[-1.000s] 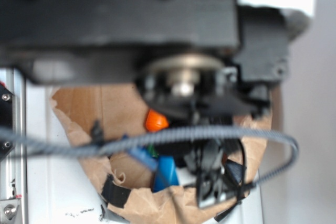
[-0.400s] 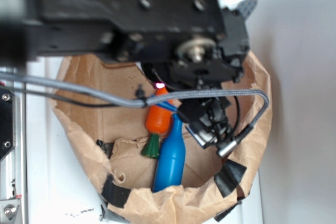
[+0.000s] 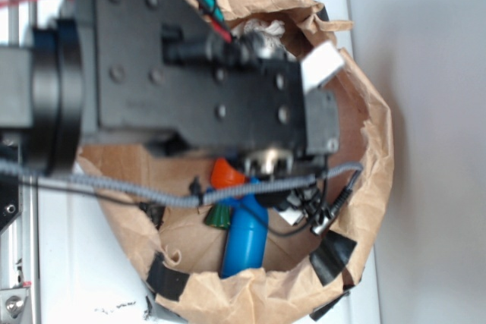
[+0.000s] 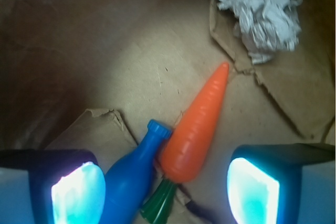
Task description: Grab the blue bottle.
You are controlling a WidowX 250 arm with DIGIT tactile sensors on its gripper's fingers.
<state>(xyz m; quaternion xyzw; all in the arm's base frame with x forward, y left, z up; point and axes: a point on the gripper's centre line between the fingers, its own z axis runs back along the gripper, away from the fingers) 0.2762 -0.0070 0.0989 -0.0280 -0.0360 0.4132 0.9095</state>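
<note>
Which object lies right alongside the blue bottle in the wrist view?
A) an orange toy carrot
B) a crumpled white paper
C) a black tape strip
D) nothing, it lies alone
A: in the wrist view the orange toy carrot lies against the neck of the blue bottle, while the crumpled white paper sits far off at the upper right.

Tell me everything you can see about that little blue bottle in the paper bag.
The blue bottle is a small, glossy, bright-blue toy that looks like plastic, with a rounded body narrowing to a slim neck and a lighter blue rim. It lies on its side on the brown paper floor of the bag, neck pointing up in the wrist view. The orange carrot lies against its neck, and the carrot's green stem sits beside its body. The gripper's jaws stand open on either side, not touching it.
</note>
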